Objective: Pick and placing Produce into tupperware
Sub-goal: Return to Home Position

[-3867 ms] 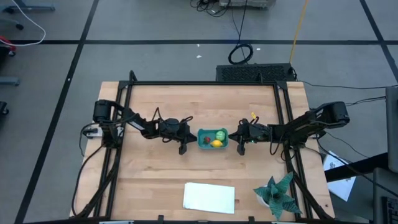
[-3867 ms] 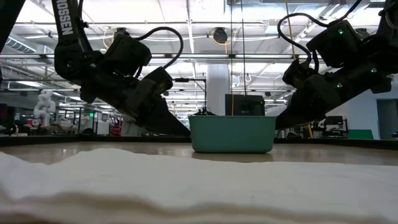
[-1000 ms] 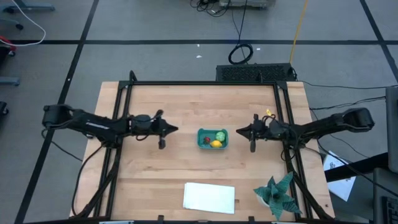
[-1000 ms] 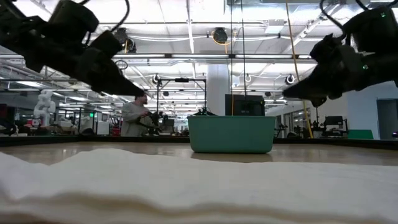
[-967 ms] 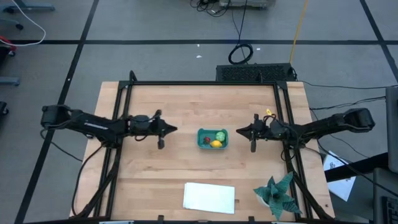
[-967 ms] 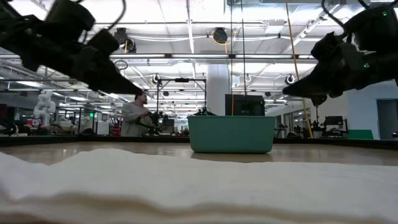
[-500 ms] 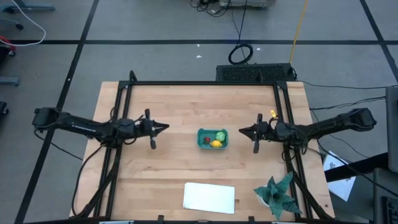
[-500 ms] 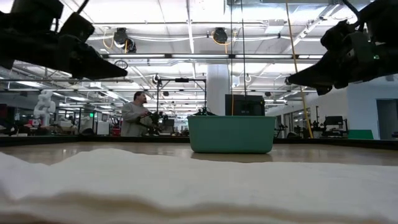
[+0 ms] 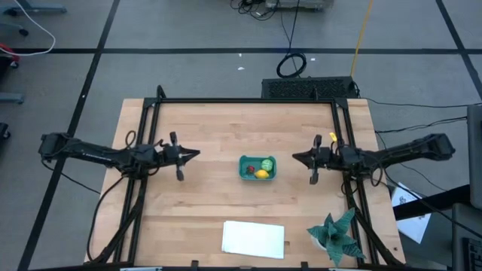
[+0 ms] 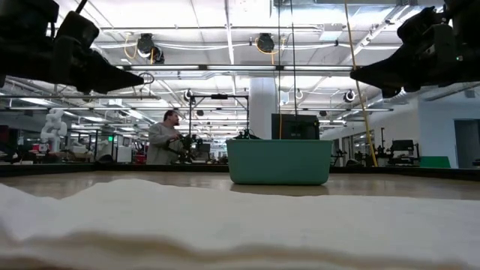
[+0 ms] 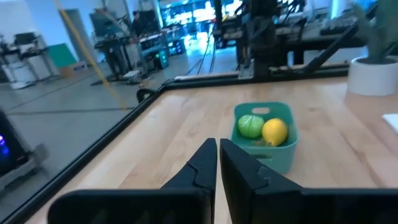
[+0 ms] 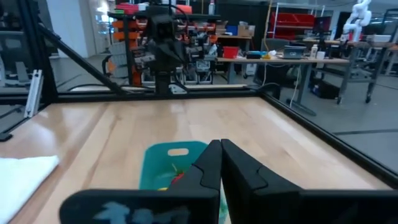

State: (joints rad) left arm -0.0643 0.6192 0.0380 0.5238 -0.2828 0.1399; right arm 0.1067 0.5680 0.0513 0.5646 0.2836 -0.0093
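The teal-green tupperware (image 9: 257,168) stands mid-table on its base, seen too in the low view (image 10: 279,161) and both wrist views (image 11: 266,138) (image 12: 163,165). Inside lie a yellow piece (image 9: 262,174), a light green ball (image 9: 267,163) and a dark red piece (image 9: 248,169). My left gripper (image 9: 197,153) hovers shut, left of the tub, pointing level toward it (image 11: 218,152). My right gripper (image 9: 294,158) hovers shut, right of the tub (image 12: 220,152). Both hold nothing.
A flat white cloth (image 9: 254,238) lies near the front edge. A spiky teal plant in a white pot (image 9: 336,235) stands at the front right corner. A black frame (image 9: 248,100) rims the table. A person (image 10: 161,139) stands in the room behind.
Both arms have drawn back from the tupperware: my left gripper toward the table's left edge, my right gripper toward the right edge and upward. Both have tipped from slanting down to level. The tupperware and its produce have stayed put.
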